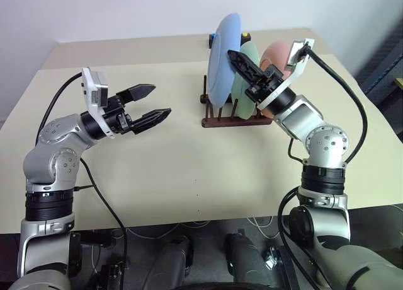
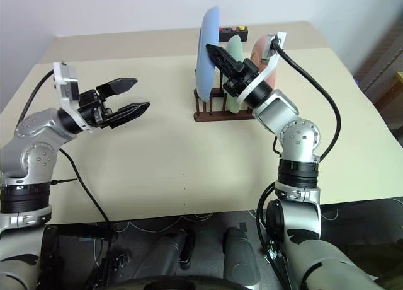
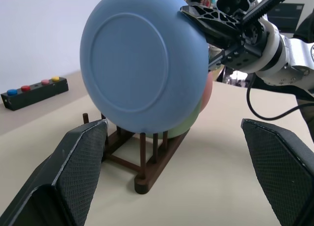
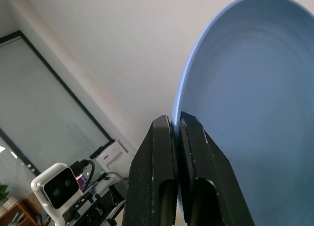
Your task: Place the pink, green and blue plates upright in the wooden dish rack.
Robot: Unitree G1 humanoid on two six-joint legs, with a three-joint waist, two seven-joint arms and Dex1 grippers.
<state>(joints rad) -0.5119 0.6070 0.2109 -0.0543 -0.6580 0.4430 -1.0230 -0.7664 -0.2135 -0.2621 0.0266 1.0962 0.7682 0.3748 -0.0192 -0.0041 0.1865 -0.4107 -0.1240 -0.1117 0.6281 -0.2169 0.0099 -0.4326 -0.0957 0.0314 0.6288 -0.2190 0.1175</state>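
While both arms hover over the beige tabletop [image 1: 189, 176], left tool [image 1: 151, 105] is spread, holding nothing; right tool [image 1: 239, 60], clenched shut, holds the blue plate [image 1: 223, 57] rim. Green plate [image 1: 245, 82] and pink plate [image 1: 277, 57] stand upright on edge in the wooden dish rack [image 1: 230, 120], the blue one just above it; black button box [image 3: 34, 92] behind, by the white wall.

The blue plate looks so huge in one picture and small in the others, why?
In the left wrist view the blue plate stands right in front of the camera, so it looks huge; in the right wrist view it looms even closer beside the right gripper; the left eye view sees it from farther off, small above the rack.
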